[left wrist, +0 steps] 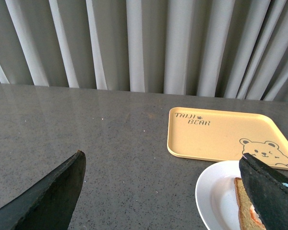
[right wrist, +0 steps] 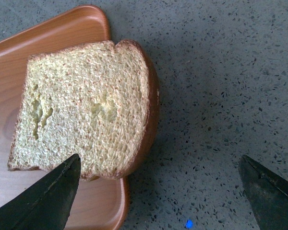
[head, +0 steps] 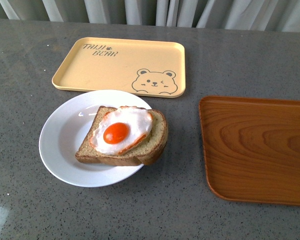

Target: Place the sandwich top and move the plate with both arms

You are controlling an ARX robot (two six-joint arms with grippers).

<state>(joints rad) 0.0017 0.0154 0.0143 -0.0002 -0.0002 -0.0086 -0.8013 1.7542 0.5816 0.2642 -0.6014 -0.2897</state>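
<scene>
**Fingers [left wrist: 48,201] spreading wide on the left gripper [left wrist: 162,159], and the right gripper [right wrist: 159,158] is gaping just the same**

And both sets of jaws are standing fully apart, nothing caught between either pair! Starting big: the grey speckled table [head: 180,210] is running under everything, with pale pleated curtains [left wrist: 149,43] hanging behind its far edge.

Over on the right, the brown wooden tray [head: 255,150] is taking up the most room, and it is running off the edge of the front view. Further back and to the left, the yellow bear tray [head: 120,65] is lying flat and bare.

Just in front of it, the plate [head: 60,145] is sitting with its far rim nearly touching the yellow tray, well apart from the wooden one. It is carrying the egg slice [head: 150,145], whose rounded crust end is poking out over the plate's right rim. The fried egg [head: 135,127] is lying on top, with its orange yolk [head: 116,133] shining.

Now the sandwich top [right wrist: 86,105]: it is lying flat on a corner of the wooden tray, crumb side up, with its curved crust hanging out past the tray's rim over the table. The right gripper is hanging above it. One black finger [right wrist: 43,201] is showing in front of the slice's corner, and the other is out over bare table.

The left gripper is looking across the table toward the yellow tray, and the plate's edge is peeking in beside one finger.
</scene>
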